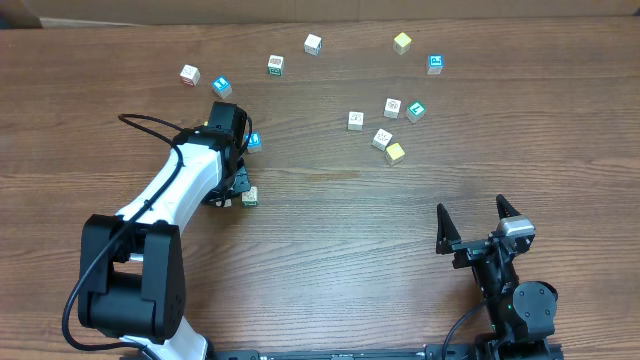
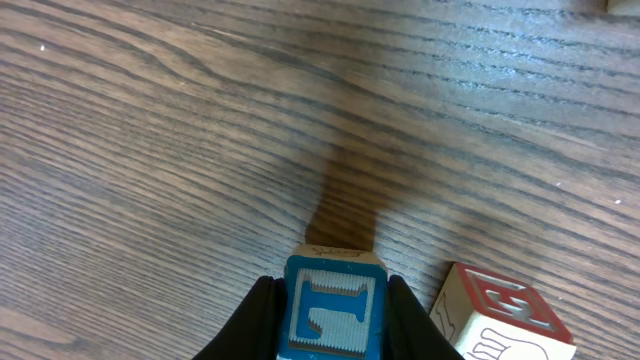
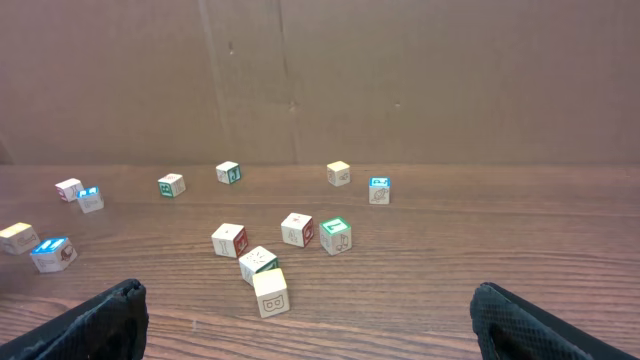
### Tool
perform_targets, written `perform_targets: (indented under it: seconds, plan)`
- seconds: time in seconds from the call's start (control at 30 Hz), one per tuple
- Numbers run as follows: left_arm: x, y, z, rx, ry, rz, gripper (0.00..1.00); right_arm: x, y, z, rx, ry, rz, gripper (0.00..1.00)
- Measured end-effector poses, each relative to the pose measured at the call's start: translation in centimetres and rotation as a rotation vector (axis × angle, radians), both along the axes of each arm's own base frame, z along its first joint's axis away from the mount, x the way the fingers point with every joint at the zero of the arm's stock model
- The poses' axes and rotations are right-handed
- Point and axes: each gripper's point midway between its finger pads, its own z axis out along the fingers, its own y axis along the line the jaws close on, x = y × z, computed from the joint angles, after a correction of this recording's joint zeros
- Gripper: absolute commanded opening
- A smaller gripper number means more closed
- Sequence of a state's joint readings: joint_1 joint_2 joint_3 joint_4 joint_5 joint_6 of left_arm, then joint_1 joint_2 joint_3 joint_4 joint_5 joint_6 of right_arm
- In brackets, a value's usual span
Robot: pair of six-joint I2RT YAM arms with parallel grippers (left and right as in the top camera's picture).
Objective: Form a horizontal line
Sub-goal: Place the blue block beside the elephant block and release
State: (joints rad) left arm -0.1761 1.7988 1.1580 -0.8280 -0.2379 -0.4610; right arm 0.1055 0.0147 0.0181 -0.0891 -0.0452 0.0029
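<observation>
My left gripper (image 2: 335, 322) is shut on a blue-faced cube (image 2: 334, 308) with a white raised icon, held low over the wood. A white cube with a red face (image 2: 500, 322) sits just right of it, apart from the fingers. In the overhead view the left gripper (image 1: 229, 192) points down at left centre, with that white cube (image 1: 250, 197) beside it; the held cube is hidden there. Another blue cube (image 1: 254, 141) lies by the wrist. My right gripper (image 1: 472, 209) stands open and empty near the front right. No horizontal line shows; the cubes lie scattered.
Loose cubes are spread across the back: a white one (image 1: 190, 74), a blue one (image 1: 221, 86), a yellow one (image 1: 402, 42) and a blue one (image 1: 435, 64). A cluster with a pale yellow cube (image 1: 395, 152) sits right of centre. A cardboard wall (image 3: 320, 80) closes the far side.
</observation>
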Motion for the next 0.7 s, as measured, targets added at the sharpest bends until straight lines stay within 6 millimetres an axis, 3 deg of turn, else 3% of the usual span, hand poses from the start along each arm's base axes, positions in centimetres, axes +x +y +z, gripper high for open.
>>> perform_targets:
  seconds: [0.07, 0.13, 0.2, 0.5, 0.7]
  plan:
    - [0.1, 0.0, 0.0, -0.002, -0.006, -0.001, 0.24, 0.0, 0.0, 0.0, 0.000, 0.000, 0.000, 1.00]
    - [0.3, -0.1, 0.0, -0.002, -0.009, -0.007, 0.38, 0.0, 0.0, 0.0, 0.000, 0.000, -0.001, 1.00]
    - [0.3, -0.1, 0.0, -0.002, -0.009, -0.013, 0.43, 0.0, 0.0, 0.0, 0.000, 0.000, 0.000, 1.00]
    - [0.4, -0.1, 0.0, -0.002, -0.014, -0.015, 0.44, 0.0, 0.0, 0.0, 0.000, -0.001, 0.000, 1.00]
    - [1.7, -0.3, 0.2, -0.011, -0.068, -0.015, 0.41, 0.0, 0.0, 0.0, 0.000, 0.000, 0.000, 1.00]
